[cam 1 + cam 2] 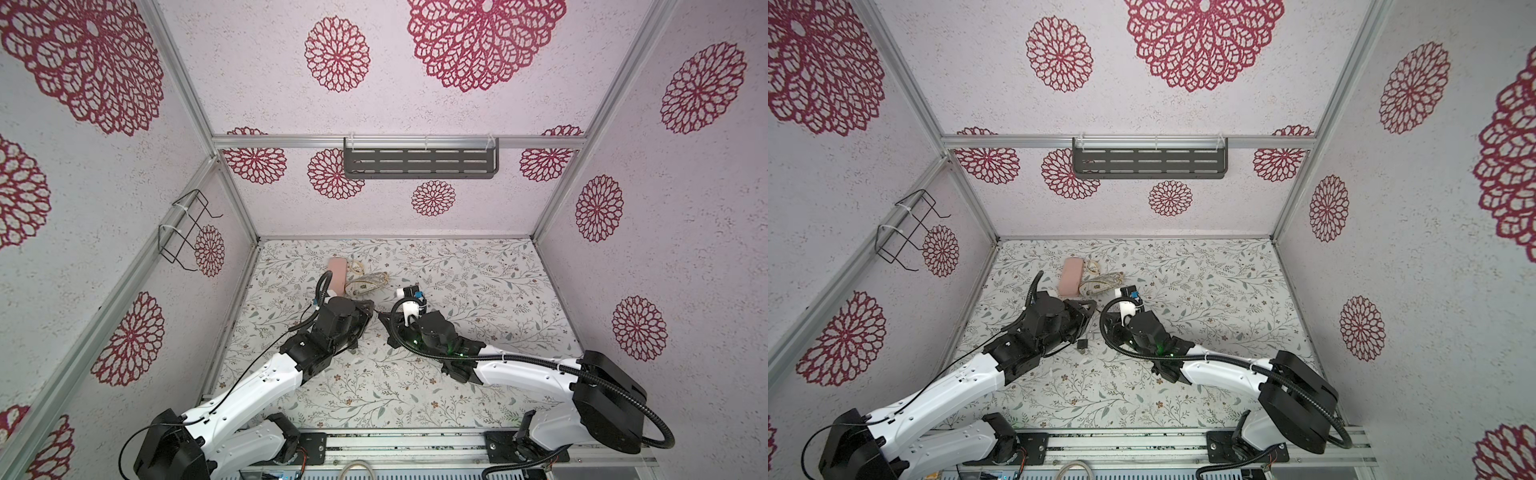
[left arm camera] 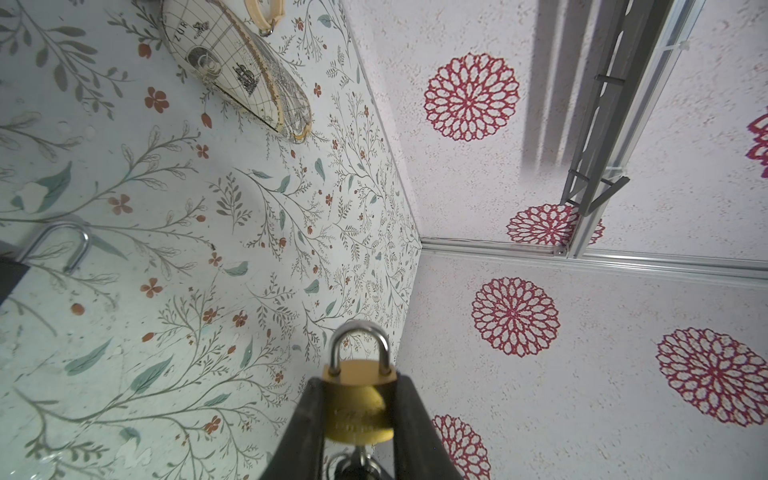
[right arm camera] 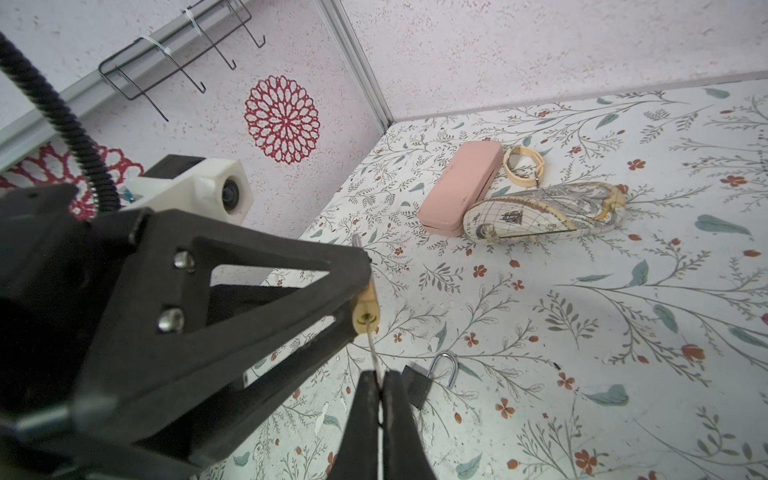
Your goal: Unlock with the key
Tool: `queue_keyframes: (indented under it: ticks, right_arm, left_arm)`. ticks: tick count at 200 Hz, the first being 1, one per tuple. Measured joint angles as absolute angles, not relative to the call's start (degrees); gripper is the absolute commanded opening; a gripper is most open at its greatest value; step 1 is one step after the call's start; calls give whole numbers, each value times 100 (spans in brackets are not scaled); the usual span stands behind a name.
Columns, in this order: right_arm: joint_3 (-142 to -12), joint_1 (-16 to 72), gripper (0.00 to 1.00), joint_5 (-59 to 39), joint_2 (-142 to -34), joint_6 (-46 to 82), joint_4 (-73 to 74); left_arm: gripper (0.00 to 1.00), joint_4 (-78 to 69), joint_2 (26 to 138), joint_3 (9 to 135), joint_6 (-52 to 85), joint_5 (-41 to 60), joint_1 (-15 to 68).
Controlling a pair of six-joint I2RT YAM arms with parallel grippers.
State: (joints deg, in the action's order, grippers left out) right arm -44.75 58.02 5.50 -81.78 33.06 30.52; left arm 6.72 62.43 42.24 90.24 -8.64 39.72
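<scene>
Floral table (image 3: 540, 257); left end effector (image 2: 359, 380) clamps padlock (image 2: 359, 411), right end effector (image 3: 379, 376) pinches inserted key (image 3: 372, 351).

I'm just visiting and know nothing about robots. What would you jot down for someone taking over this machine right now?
Left pincer: shut on the brass padlock, held above the table.
Right pincer: shut on the key, whose blade meets the padlock's keyhole; depth unclear.
Done: both grasped, key set to lock.
To do: turn the key, since the shackle sits closed.
A black padlock lies open on the table, apart.
</scene>
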Motion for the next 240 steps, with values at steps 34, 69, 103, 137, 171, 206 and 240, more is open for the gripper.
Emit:
queue_keyframes:
  ticks: [34,69,103,137,171,206,240]
  right_arm:
    - [-4477,5839,0,493,-8156,3286,3011]
    - [-4510,6016,0,740,-8031,3103,2845]
    - [-4644,6158,0,923,-7935,3046,2622]
    - [-4683,6198,0,921,-7935,3094,2587]
    - [-4703,6198,0,954,-7935,3105,2536]
    - [-4705,6198,0,1024,-7933,3105,2536]
    - [-4737,6198,0,1031,-7933,3103,2515]
  left_arm:
    - [0,862,6064,4224,9045,-650,3837]
    - [0,1210,5712,4222,9102,-305,3564]
    - [0,1234,5483,4215,9249,-139,3389]
    - [0,1210,5478,4130,9336,-1,3378]
    - [0,1125,5494,4125,9373,108,3374]
    - [0,1076,5513,4125,9419,150,3371]
    - [0,998,5513,4119,9456,196,3369]
